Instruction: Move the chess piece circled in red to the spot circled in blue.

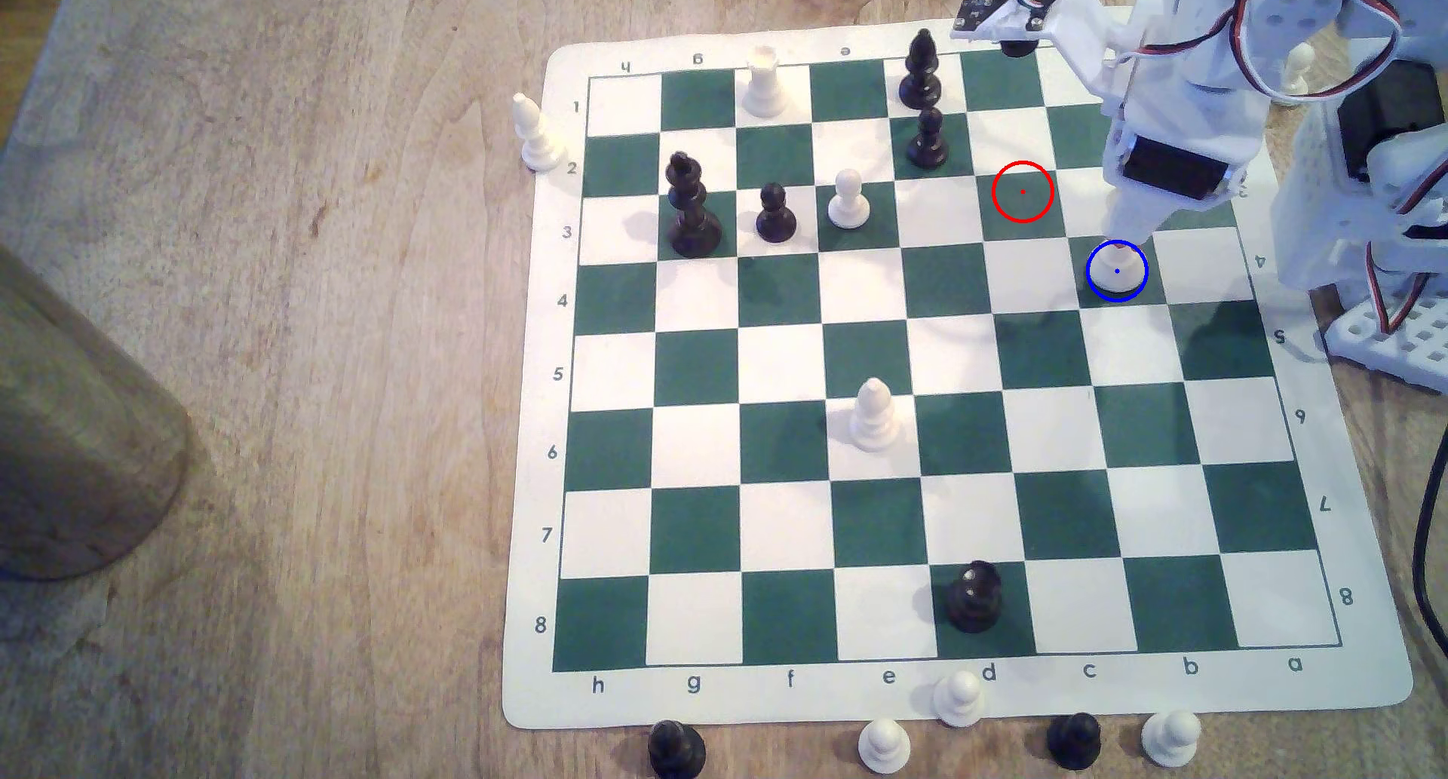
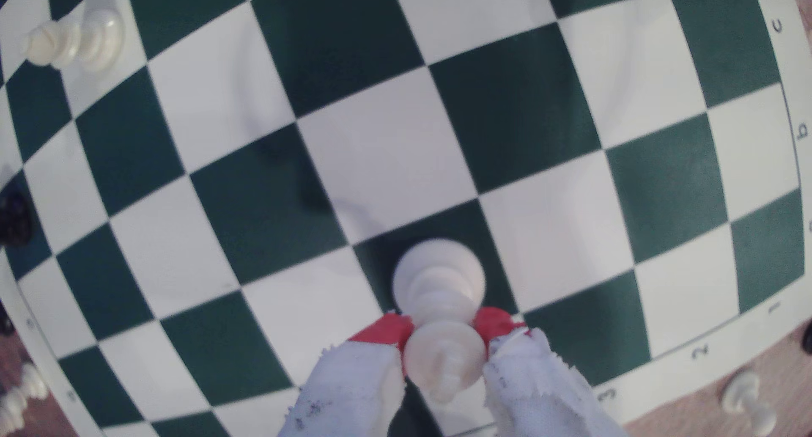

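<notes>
The red-tipped, cloth-wrapped gripper clasps the tall white crown-topped chess piece on the blue-ringed green square near the board's arm-side edge; placing step, next release and lift.

The gripper gripped the chess piece at its upper part, one red-tipped, cloth-wrapped jaw on each side. Its round base stood on a dark green square beyond the jaws.
</notes>
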Motion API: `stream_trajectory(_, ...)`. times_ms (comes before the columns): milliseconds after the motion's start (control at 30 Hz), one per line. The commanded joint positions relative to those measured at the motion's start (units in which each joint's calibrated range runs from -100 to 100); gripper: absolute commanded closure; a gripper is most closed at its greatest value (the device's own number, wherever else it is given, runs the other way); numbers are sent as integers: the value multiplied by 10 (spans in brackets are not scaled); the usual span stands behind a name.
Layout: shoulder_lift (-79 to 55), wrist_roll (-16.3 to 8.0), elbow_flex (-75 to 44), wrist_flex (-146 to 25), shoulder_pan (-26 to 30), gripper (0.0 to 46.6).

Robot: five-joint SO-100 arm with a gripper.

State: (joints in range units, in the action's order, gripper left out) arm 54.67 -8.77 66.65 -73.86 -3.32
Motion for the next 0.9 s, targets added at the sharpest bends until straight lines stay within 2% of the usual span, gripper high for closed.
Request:
stream_trajectory(0,3,-2,-1,12,-6,360)
stream_trajectory(233,8,-3,-20,11,-12,322)
stream_trajectory(467,39,0,-97,-59,-13,294)
stream_trajectory(867,128,2,-246,-83,-58,296)
